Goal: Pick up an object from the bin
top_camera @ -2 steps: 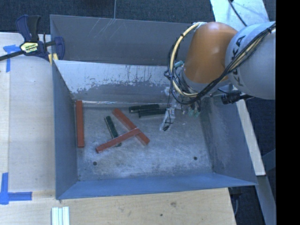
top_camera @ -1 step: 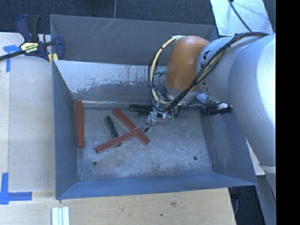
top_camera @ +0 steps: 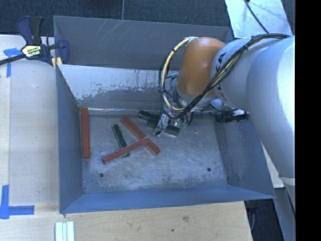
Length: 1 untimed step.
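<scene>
1. Red-brown stick (top_camera: 86,133) lay lengthwise at the far left of the bin's floor, close along the foot of the left wall and well apart from the pincer. Judged an awkward pick, since the wall would likely crowd one side of any grasp.
2. Short dark-green stick (top_camera: 119,136) lay flat to its right, near the crossed pair. It looked thin enough that a slightly off-centre close might skid it away.
3. Two more red-brown sticks met mid-floor. One (top_camera: 138,132) ran back-left to front-right, and the other (top_camera: 125,151) ran from the front-left up to touch it. Could not tell which lay on top. Lifting either would probably drag or flip its partner.
4. Dark piece (top_camera: 147,116) lay near the foot of the back wall, just left of the pincer and nearest to it. Its kind was not clear.
5. Pincer (top_camera: 166,128) hung low over the floor, right of centre, beneath the arm's orange cover (top_camera: 198,67). Could not tell whether it was spread, pressed together or pinching anything. Main risk judged here was closing on bare metal, or nudging the dark piece aside.
6. Bin (top_camera: 150,197) held only these few loose pieces, all on the left and middle of its floor, none heaped.
</scene>
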{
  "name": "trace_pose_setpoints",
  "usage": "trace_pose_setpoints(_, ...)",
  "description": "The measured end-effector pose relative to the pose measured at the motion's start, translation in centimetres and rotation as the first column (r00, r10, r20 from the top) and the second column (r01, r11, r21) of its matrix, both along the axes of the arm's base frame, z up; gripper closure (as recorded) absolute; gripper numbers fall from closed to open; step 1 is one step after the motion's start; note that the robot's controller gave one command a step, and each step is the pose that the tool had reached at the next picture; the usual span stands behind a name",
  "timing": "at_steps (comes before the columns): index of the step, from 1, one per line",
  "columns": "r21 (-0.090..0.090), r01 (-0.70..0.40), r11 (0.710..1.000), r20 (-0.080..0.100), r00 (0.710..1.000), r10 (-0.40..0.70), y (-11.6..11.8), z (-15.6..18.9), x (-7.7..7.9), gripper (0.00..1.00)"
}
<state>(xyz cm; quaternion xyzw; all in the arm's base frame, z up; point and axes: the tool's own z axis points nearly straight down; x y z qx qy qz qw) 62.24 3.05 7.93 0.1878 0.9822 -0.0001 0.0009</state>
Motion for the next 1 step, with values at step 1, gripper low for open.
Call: trace_pose_setpoints(1, 0.0, -0.079, 0.997, 0.01, 0.997, 0.079, 0.66, 15.3, -0.29, 1.0)
